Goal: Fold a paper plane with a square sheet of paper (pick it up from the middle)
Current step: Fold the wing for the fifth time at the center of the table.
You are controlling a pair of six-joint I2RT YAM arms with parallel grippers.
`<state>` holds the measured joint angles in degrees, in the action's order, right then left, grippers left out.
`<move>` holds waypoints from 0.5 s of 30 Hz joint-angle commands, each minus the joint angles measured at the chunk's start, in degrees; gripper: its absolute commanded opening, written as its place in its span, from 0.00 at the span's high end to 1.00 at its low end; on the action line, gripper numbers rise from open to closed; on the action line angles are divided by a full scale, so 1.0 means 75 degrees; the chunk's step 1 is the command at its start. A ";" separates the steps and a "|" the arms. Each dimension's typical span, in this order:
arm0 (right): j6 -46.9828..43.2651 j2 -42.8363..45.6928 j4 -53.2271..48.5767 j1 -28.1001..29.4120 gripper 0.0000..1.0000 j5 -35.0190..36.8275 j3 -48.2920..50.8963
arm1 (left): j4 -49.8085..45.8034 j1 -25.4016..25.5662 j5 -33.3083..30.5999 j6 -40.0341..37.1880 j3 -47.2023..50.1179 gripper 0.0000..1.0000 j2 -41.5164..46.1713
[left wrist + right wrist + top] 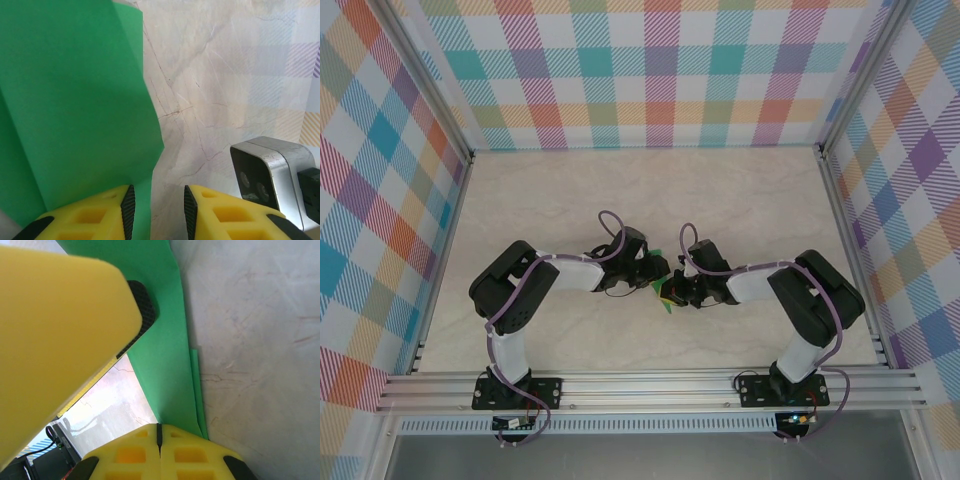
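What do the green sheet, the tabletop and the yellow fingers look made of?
Thin green sheet: paper, matte; sharp creases, layered fold edges.
Pale veined tabletop: marble-look, probably laminate; faint sheen.
Chunky yellow fingers: looks like moulded or printed plastic, matte, pocketed; ribbed black pads, likely rubber.

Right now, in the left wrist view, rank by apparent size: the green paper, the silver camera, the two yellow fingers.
Largest: green paper
Next: yellow fingers taken together, though nearness to the camera inflates them
Smallest: silver camera
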<state>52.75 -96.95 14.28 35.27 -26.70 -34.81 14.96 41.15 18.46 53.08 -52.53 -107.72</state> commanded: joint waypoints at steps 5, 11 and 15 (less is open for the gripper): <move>-0.0189 -0.0282 -0.1045 -0.0102 1.00 0.0507 0.0352 | -0.0561 -0.0480 -0.0317 -0.0370 0.0145 0.66 -0.0273; -0.0284 -0.0217 -0.1146 -0.0155 1.00 0.0432 0.0374 | -0.0830 -0.0786 -0.0333 -0.0497 -0.0046 0.66 -0.0320; -0.0336 -0.0213 -0.1144 -0.0149 1.00 0.0332 0.0374 | -0.0964 -0.0948 -0.0322 -0.0562 -0.0210 0.65 -0.0401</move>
<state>51.62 -96.92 14.15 34.63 -27.00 -34.81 13.13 37.76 22.55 51.57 -53.58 -108.29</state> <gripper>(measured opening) 0.045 0.346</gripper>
